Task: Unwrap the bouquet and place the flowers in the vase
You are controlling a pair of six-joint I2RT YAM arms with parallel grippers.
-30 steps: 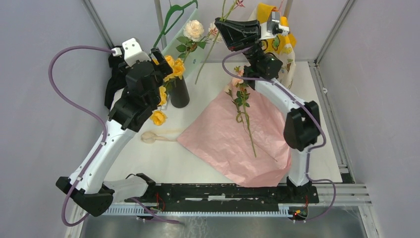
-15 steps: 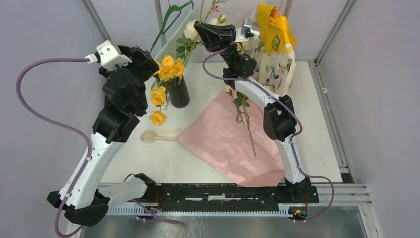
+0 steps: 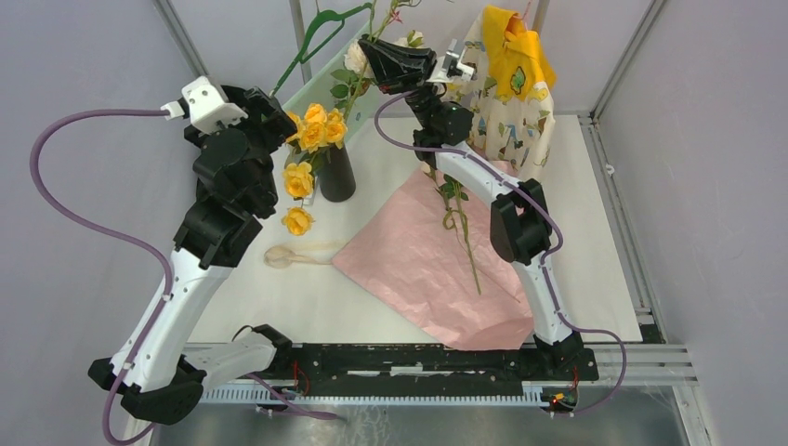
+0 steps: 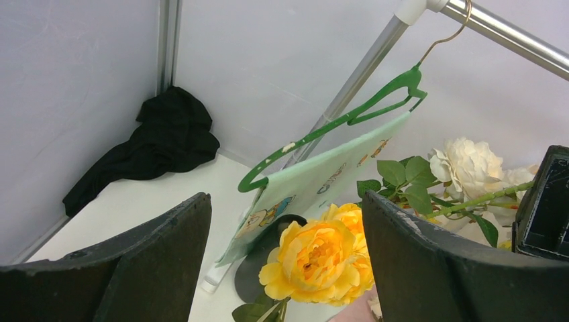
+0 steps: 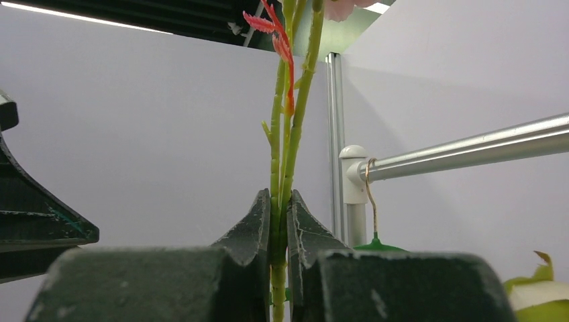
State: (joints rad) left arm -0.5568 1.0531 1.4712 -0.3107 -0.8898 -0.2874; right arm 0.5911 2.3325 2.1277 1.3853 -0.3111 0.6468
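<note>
My left pincer (image 4: 285, 225) gapes wide in front of ruffled yellow roses (image 4: 315, 258), which stand in the smooth black cylindrical vase (image 3: 336, 175) just beneath it. My right pincer (image 5: 277, 221) is clamped on slim, knobbly green stems (image 5: 285, 134). Crinkled pink paper (image 3: 423, 255) lies flat on the table (image 3: 307, 297) well below it.

light: bright, even, diffuse | shadows: faint and soft on white table (image 3: 307, 297) | glare: streak along metal rail (image 5: 470, 151), strip lamp (image 5: 40, 7) at top-left of right wrist view | focus: wrist-view foregrounds dark, slightly soft
</note>
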